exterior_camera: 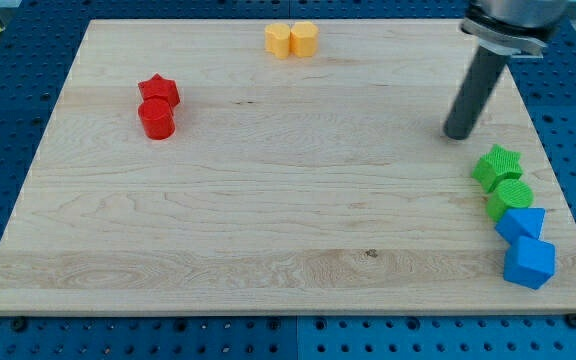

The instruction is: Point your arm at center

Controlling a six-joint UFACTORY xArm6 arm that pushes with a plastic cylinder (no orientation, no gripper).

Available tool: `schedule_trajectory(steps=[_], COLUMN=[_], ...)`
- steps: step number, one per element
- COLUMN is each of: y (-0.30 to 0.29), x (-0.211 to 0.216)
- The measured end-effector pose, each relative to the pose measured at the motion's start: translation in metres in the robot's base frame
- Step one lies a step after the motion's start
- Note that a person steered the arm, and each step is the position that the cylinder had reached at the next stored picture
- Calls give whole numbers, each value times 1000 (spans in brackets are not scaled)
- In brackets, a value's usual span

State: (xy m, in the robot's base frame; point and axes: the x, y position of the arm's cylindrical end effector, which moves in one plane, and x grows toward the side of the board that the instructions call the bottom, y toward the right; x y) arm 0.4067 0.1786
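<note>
The arm was cut off at the view's top edge, only its grey collar and the straight dark rod showing, and there was my tip [458, 135], planted on the pale wooden tabletop [268, 220] at the view's right, well away from the middle of the board. No tool that could clench or release showed here, just the rod, grasping nothing. Just below my tip toward the view's bottom right sat the green star-shaped block [497, 165], near but apart from it, then the green ribbed round block [509, 198] touching it, the blue block [521, 223] whose exact shape was hard to make out, and the blue cube [530, 262] near the board's edge. Up top sat the two yellow blocks [291, 40], side by side, shapes unclear. At the upper left, the red star block [158, 90] touched the red cylinder [156, 119]. No writing could be read anywhere.
</note>
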Motion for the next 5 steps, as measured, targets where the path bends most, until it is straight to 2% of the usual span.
schedule_trajectory(steps=[1,3,5], y=[-36,-58,-147], x=[-13,-14,-32])
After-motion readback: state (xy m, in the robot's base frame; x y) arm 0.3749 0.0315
